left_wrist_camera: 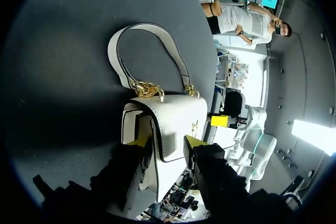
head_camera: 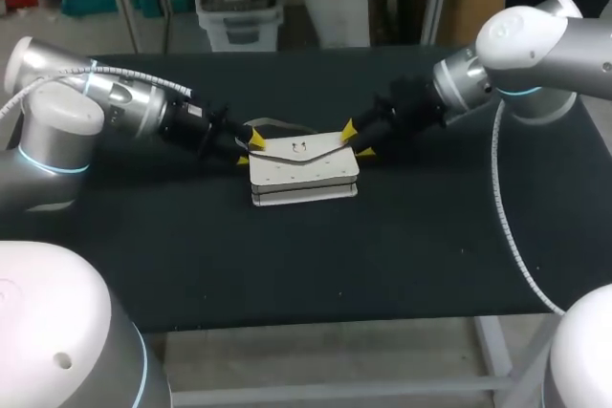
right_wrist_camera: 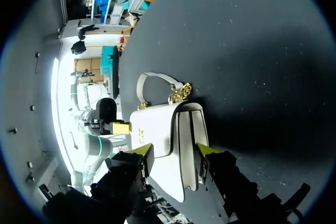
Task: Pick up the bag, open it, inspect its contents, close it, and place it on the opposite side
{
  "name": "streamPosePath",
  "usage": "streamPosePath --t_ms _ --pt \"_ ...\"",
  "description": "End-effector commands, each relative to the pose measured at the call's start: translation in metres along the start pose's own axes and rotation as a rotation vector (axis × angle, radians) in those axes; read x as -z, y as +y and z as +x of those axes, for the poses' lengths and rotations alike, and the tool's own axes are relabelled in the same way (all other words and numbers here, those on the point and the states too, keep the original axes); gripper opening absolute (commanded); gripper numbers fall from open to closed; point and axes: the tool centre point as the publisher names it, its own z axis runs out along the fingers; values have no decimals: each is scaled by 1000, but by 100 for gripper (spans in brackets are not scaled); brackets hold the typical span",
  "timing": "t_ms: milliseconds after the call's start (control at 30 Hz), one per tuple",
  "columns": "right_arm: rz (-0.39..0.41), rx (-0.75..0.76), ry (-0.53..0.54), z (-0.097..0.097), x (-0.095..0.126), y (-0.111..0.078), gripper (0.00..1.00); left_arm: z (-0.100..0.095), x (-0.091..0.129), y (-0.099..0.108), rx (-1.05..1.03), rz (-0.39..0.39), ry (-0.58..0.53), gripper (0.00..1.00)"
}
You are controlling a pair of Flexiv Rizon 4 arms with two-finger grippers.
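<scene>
White bag (head_camera: 304, 171) sits at the middle of the black surface (head_camera: 411, 255), strap (left_wrist_camera: 114, 43) lying behind it. Left pincer (head_camera: 249, 148) is clenched on one end and right pincer (head_camera: 357, 140) on the other.

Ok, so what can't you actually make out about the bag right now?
1. Inside of the bag: in every view the closed flap covers it.
2. Its underside: in every view it rests against the table.
3. The clasp: in the head view it is too small to tell its shape.
4. The handle: in the head view only a thin strip shows behind the bag.
</scene>
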Motion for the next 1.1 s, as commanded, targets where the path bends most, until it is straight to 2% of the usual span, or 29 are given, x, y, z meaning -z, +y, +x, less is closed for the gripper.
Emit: streamPosePath --t_ms 33,267,300,333,367,400,800,833,867,900,933,967,1100 --pt "8 4 8 2 -5 3 47 -1 -1 1 -2 -7 6 46" --pt "31 9 13 3 -21 8 42 1 -7 -1 -2 -25 1 43" --pt "31 8 14 3 -23 8 38 1 -7 -1 -2 -29 4 39" --pt "32 7 15 4 -24 6 33 1 -8 -2 -2 -32 6 27" --pt "26 7 14 4 -24 6 19 1 -8 -2 -2 -33 7 7" --pt "22 8 17 3 -24 6 0 1 -8 -2 -3 -35 9 0" --pt "-5 18 30 -1 -18 2 0 -1 -8 -2 -3 -43 14 0" --pt "-4 18 31 -2 -17 2 0 0 -8 -3 -1 -41 13 9" --pt "-3 19 33 -1 -16 1 25 0 -6 -3 3 -36 12 48" --pt "-4 21 34 -1 -14 0 43 0 -4 -3 9 -31 15 100" --pt "-5 23 35 0 -12 -1 85 1 -3 -3 12 -27 16 100" --pt "-6 24 35 0 -11 -1 100 1 -2 -3 16 -21 16 100" --pt "-13 39 27 5 -2 -3 100 4 4 -1 30 -7 10 100"
